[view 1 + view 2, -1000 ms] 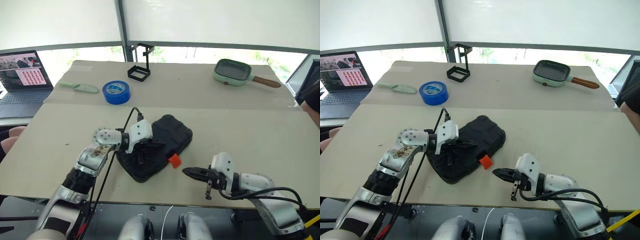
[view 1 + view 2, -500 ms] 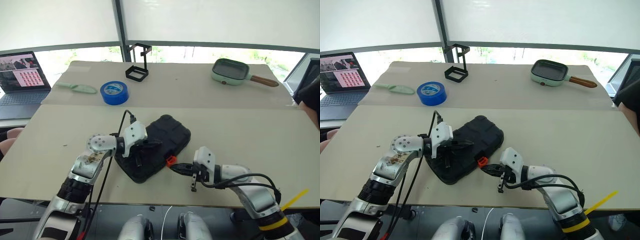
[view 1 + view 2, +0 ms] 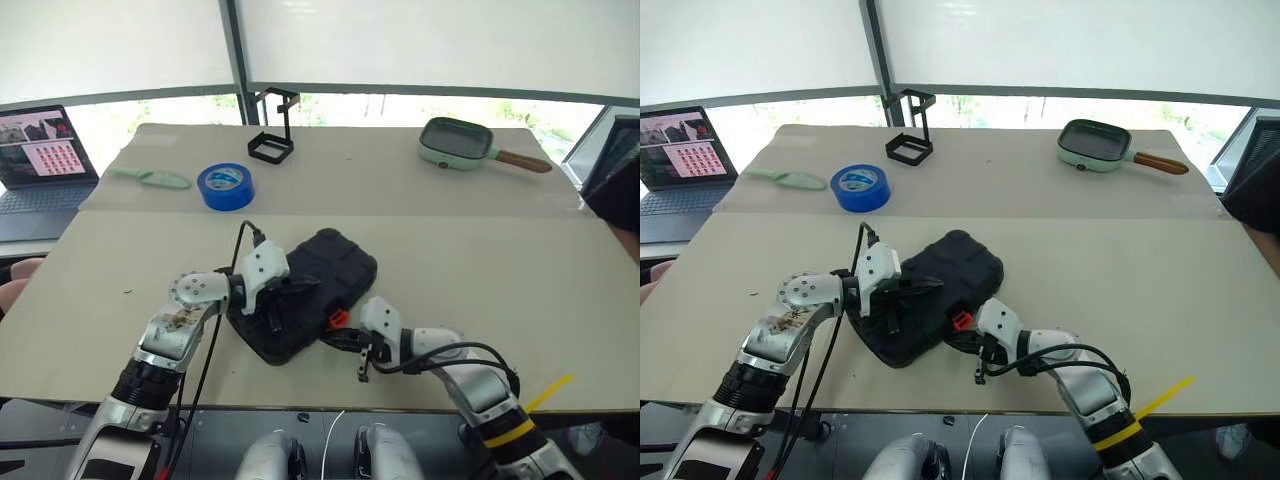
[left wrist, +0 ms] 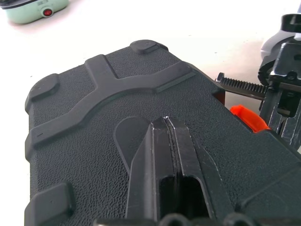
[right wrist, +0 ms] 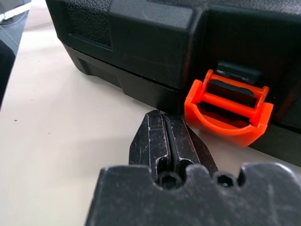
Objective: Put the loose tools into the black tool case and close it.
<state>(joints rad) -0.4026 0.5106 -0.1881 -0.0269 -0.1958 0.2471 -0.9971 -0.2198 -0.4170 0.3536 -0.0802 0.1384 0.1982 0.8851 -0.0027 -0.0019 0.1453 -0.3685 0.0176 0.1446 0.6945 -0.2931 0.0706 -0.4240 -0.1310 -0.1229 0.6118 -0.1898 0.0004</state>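
The black tool case lies shut on the table, ribbed lid up. My left gripper is shut and its tips rest on the lid. The small orange latch juts out from the case's front wall. My right gripper is shut, low over the table, with its tip just beside the latch and close to the case wall. The loose tools are out of view.
At the back of the table are a blue tape roll, a black wire stand, a green pan and a green scoop. A laptop sits far left. A person is at the right edge.
My right gripper has moved left across the table to the case's front, up to the orange latch. The left gripper stays on the lid.
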